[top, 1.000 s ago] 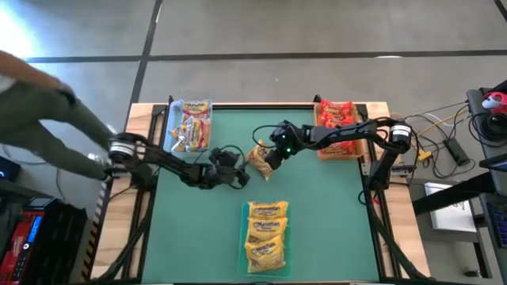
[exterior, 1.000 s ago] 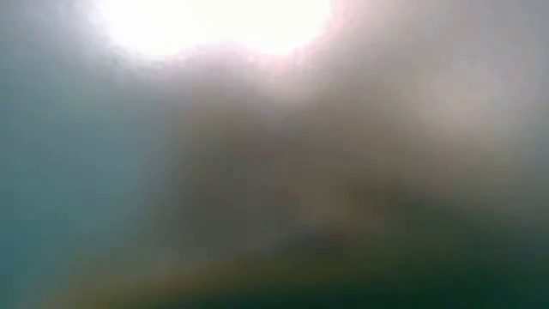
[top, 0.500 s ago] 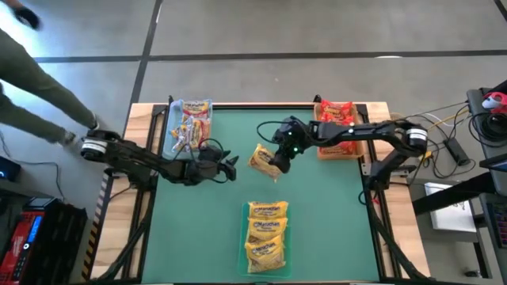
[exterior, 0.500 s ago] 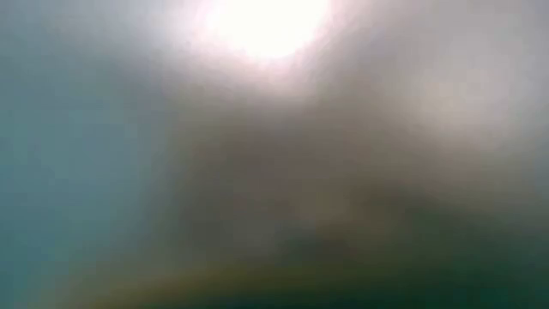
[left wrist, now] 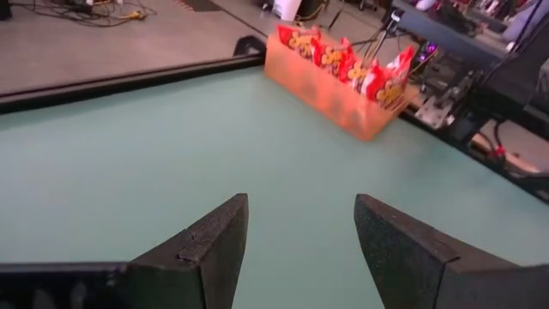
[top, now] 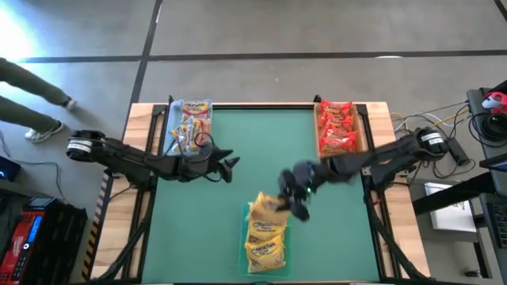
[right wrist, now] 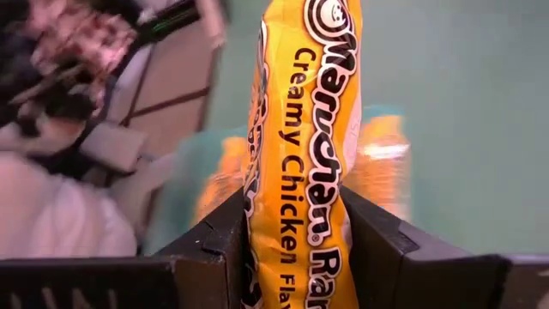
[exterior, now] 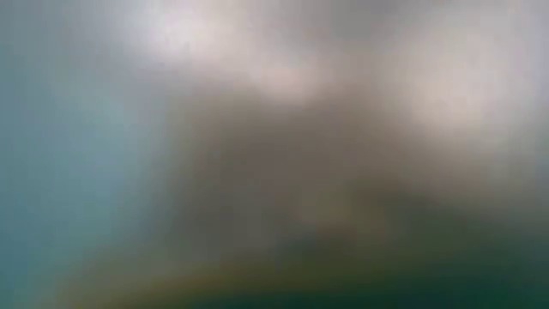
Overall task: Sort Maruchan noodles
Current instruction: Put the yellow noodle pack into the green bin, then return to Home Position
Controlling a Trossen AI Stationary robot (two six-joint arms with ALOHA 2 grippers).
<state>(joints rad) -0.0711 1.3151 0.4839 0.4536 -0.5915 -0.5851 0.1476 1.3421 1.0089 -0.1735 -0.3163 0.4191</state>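
While pinched edge-on between both dark fingers (right wrist: 377, 257) of the right gripper (top: 298, 199), hangs over the far end of the yellow row: one yellow crinkly plastic Maruchan packet (right wrist: 305, 146) printed "Creamy Chicken", seen from above as a tilted yellow square (top: 265, 207) just beside the gripper. Directly below, blurred in the right wrist view, more yellow packets (right wrist: 383, 167) in a tray. From above, that row of yellow packets (top: 265, 241) sits in a green rectangular tray (top: 284, 253) at the near middle of the green table mat (top: 238, 190). Farther out, at the far right corner, red crinkly packets (top: 337, 128) stand packed in a tan rectangular tray (top: 320, 134); at the far left corner, orange-and-white packets (top: 192, 120) lie in a light blue rectangular tray (top: 171, 119). Just beside that light blue tray, low over bare mat, the left gripper (top: 227, 165) with jaws spread and nothing between its fingers (left wrist: 206, 249), facing the tan tray across the table. Off the table's left edge, a person's leg and shoe (top: 43, 131) on the floor. Low view too blurred to tell anything.
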